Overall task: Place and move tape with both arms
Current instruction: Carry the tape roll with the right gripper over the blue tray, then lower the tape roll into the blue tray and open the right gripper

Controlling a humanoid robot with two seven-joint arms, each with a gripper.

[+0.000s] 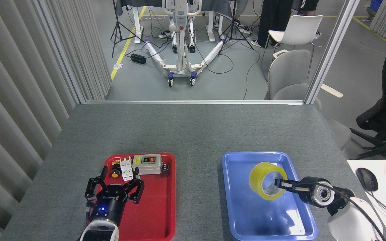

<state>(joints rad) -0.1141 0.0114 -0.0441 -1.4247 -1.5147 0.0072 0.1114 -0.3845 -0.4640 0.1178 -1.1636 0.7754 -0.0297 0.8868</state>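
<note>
Tape is hanging over the blue tray, pinched at its rim by the right gripper; release is not yet done. Left gripper is hovering spread wide, empty, over the red tray, so its share looks pending.

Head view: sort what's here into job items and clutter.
Job: tape, right gripper holding it, left gripper, blue tray.
Clutter: red tray, switch box, white breaker, computer mouse, grey chair.
</note>
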